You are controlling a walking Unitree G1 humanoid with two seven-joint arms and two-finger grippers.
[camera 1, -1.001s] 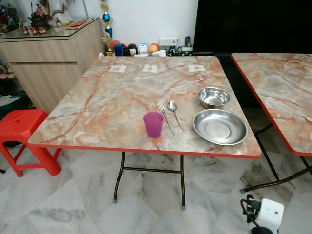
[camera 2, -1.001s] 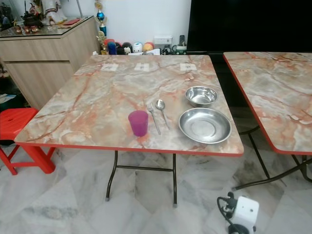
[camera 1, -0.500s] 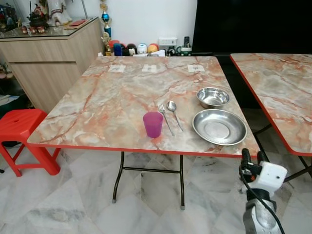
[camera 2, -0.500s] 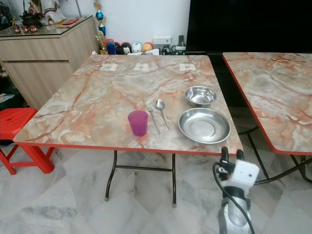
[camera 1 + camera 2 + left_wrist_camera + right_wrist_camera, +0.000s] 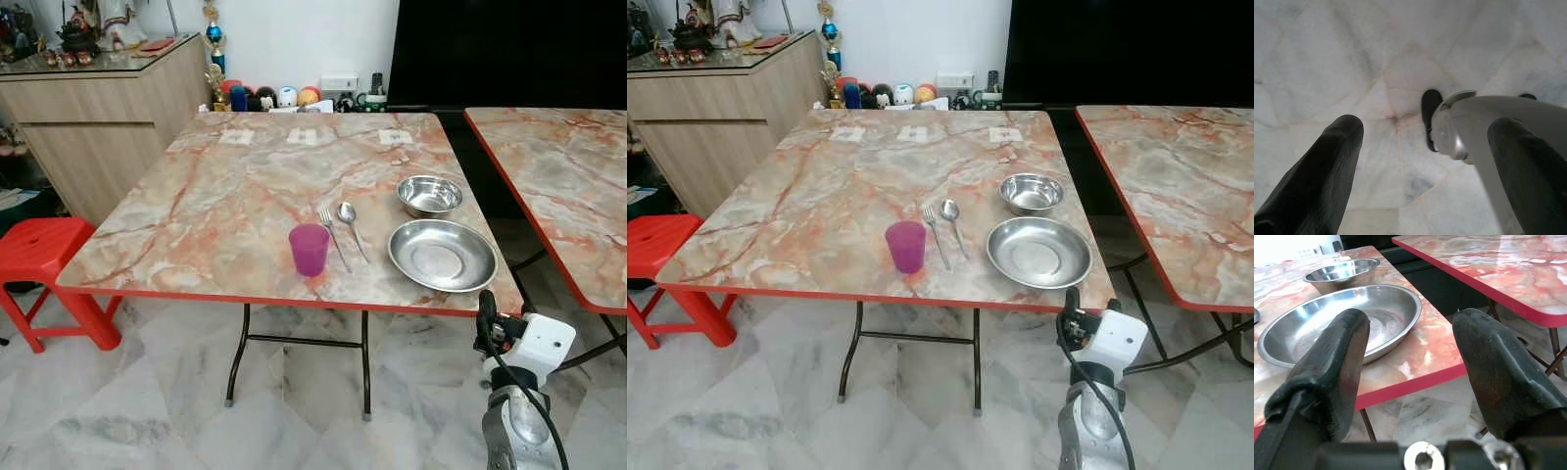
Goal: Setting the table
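A: Looking from the head camera, what is on the table [image 5: 245, 186]?

B: A purple cup [image 5: 309, 249] stands near the front edge. Just beside it lie a fork [image 5: 333, 236] and a spoon [image 5: 351, 226], side by side. Further to the robot's right sit a wide steel plate [image 5: 443, 255] and, behind it, a small steel bowl [image 5: 429, 195]. The right gripper [image 5: 501, 314] is raised just above and in front of the table's front right corner, near the plate, not touching anything.

A: And around the table?

B: A red stool [image 5: 49, 279] stands on the left, a wooden cabinet [image 5: 98, 108] behind it, and a second table [image 5: 568, 186] on the right. The floor is pale marble tile.

A: The left wrist view?

B: The left gripper [image 5: 1425, 161] points down at the floor tiles, its two black fingers [image 5: 1322, 171] spread apart with nothing between them. Part of a silver limb shows past them.

A: The right wrist view?

B: The right gripper's fingers [image 5: 1332, 377] are spread wide and empty, aimed at the table edge. The plate [image 5: 1342, 323] lies ahead to the left, the bowl [image 5: 1342, 274] beyond it.
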